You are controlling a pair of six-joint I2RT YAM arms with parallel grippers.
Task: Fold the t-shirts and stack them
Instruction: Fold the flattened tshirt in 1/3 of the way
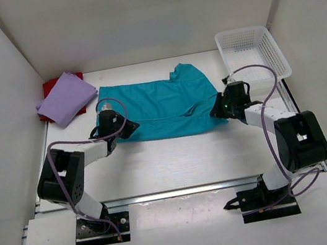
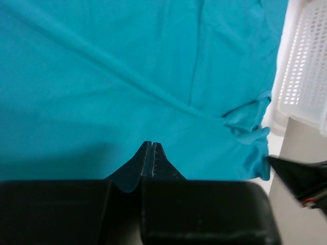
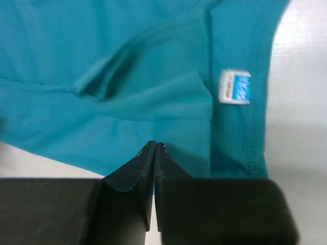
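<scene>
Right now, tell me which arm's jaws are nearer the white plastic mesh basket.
Right. The right arm has its jaws at the edge of the teal cloth t-shirt beside the white plastic mesh basket; the left arm has its jaws at the shirt's opposite end.

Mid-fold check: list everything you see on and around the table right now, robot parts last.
teal t-shirt: one, teal blue-green, spread out mid-table between the grippers
lavender t-shirt: one, pale purple, folded, far left corner, lying on the red one
red t-shirt: one, deep red, far left corner, mostly covered
label: one, white and blue, sewn on the teal t-shirt near a stitched edge
basket: one, white mesh, far right corner
table: one, white
left gripper: one, black, shut above the teal t-shirt's left part
right gripper: one, black, shut above its right part
</scene>
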